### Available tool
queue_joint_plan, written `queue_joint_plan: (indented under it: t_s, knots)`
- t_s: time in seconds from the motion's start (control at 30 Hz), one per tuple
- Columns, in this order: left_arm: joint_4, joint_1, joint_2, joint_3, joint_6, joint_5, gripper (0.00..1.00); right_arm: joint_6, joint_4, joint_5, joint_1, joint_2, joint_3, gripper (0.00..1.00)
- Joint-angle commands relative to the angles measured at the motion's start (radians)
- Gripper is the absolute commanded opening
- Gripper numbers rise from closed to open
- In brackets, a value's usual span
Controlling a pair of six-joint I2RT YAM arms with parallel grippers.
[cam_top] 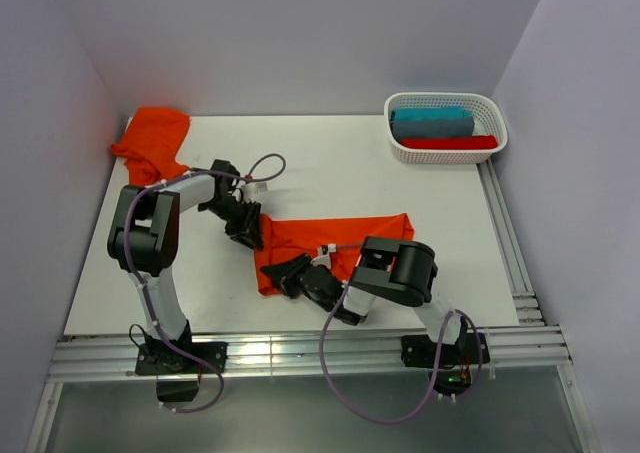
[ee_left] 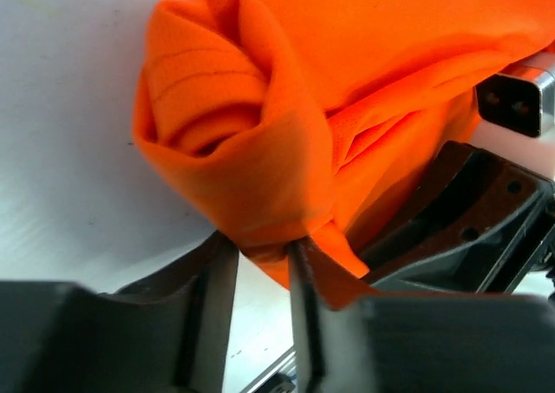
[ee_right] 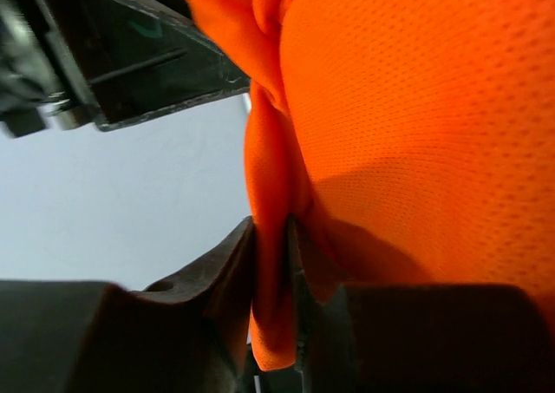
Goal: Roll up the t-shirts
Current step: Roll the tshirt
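Far left of the white plastic lattice basket (cam_top: 445, 154), by the back wall, a crumpled bright orange fabric t-shirt (cam_top: 152, 141) lies heaped. Left of and nearer than the basket, the left gripper (cam_top: 245, 229) pinches the rolled left end of a second bright orange t-shirt (cam_top: 345, 235), which is folded into a long strip. At its near-left corner the right gripper (cam_top: 292, 274) clamps a fold of the same fabric. Inside the basket lie a teal cloth (cam_top: 432, 121) and a red cloth (cam_top: 448, 142).

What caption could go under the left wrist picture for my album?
Left gripper pinching the rolled end of an orange t-shirt above the white table.
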Motion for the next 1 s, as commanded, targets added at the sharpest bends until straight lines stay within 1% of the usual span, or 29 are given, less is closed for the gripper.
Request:
queue_joint_plan:
  t_s: [0.0,0.03,0.07,0.1,0.13,0.17,0.2,0.23,0.3,0.33,0.4,0.43,0.5,0.53,0.6,0.63,0.7,0.73,0.87,0.9,0.97]
  knots:
    - [0.086,-0.036,0.010,0.025,-0.030,-0.177,0.27,0.001,-0.125,-0.031,0.006,-0.048,0.014,0.29]
    - [0.080,-0.048,0.006,0.029,-0.030,-0.212,0.24,-0.011,-0.167,-0.034,0.007,-0.078,0.031,0.31]
    - [0.068,-0.053,0.003,0.033,-0.027,-0.229,0.21,-0.032,-0.263,-0.037,0.006,-0.095,0.040,0.35]
    - [0.064,-0.059,0.001,0.031,-0.027,-0.244,0.16,-0.045,-0.322,-0.035,0.010,-0.130,0.054,0.37]
    - [0.061,-0.070,-0.006,0.031,-0.024,-0.283,0.14,-0.059,-0.457,-0.032,0.012,-0.149,0.086,0.39]
    - [0.058,-0.076,-0.009,0.028,-0.018,-0.298,0.13,-0.088,-0.539,-0.019,0.013,-0.167,0.109,0.44]
    - [0.054,-0.082,-0.013,0.025,-0.016,-0.312,0.13,-0.105,-0.625,-0.009,0.019,-0.201,0.134,0.47]
    - [0.051,-0.091,-0.019,0.025,-0.015,-0.336,0.12,-0.123,-0.794,0.006,0.022,-0.216,0.189,0.48]
    - [0.045,-0.099,-0.022,0.025,-0.009,-0.357,0.12,-0.164,-0.961,0.063,0.035,-0.241,0.249,0.50]
    - [0.041,-0.107,-0.026,0.023,-0.007,-0.364,0.12,-0.178,-1.091,0.080,0.047,-0.256,0.304,0.50]
    - [0.031,-0.113,-0.026,0.031,-0.003,-0.383,0.11,-0.207,-1.196,0.112,0.058,-0.261,0.355,0.52]
    - [0.028,-0.117,-0.026,0.036,-0.001,-0.387,0.11,-0.217,-1.282,0.119,0.068,-0.261,0.402,0.52]
    - [0.020,-0.124,-0.025,0.043,0.003,-0.400,0.12,-0.243,-1.371,0.142,0.076,-0.249,0.451,0.55]
    - [0.014,-0.130,-0.025,0.046,0.005,-0.406,0.12,-0.252,-1.461,0.150,0.079,-0.244,0.506,0.56]
    - [0.009,-0.136,-0.026,0.053,0.007,-0.416,0.12,-0.272,-1.550,0.170,0.092,-0.229,0.566,0.57]
    - [0.005,-0.140,-0.025,0.054,0.007,-0.418,0.12,-0.277,-1.639,0.202,0.099,-0.224,0.624,0.59]
    - [0.002,-0.145,-0.023,0.060,0.008,-0.421,0.12,-0.287,-1.719,0.237,0.118,-0.215,0.680,0.59]
    - [0.000,-0.150,-0.023,0.060,0.010,-0.423,0.12,-0.286,-1.786,0.274,0.124,-0.215,0.726,0.59]
    - [-0.011,-0.159,-0.025,0.066,0.011,-0.430,0.13,-0.350,-1.842,0.356,0.142,-0.210,0.809,0.55]
    - [-0.011,-0.162,-0.026,0.066,0.011,-0.433,0.13,-0.371,-1.847,0.369,0.142,-0.191,0.853,0.54]
    - [-0.018,-0.165,-0.026,0.071,0.014,-0.435,0.13,-0.437,-1.882,0.406,0.139,-0.154,0.913,0.48]
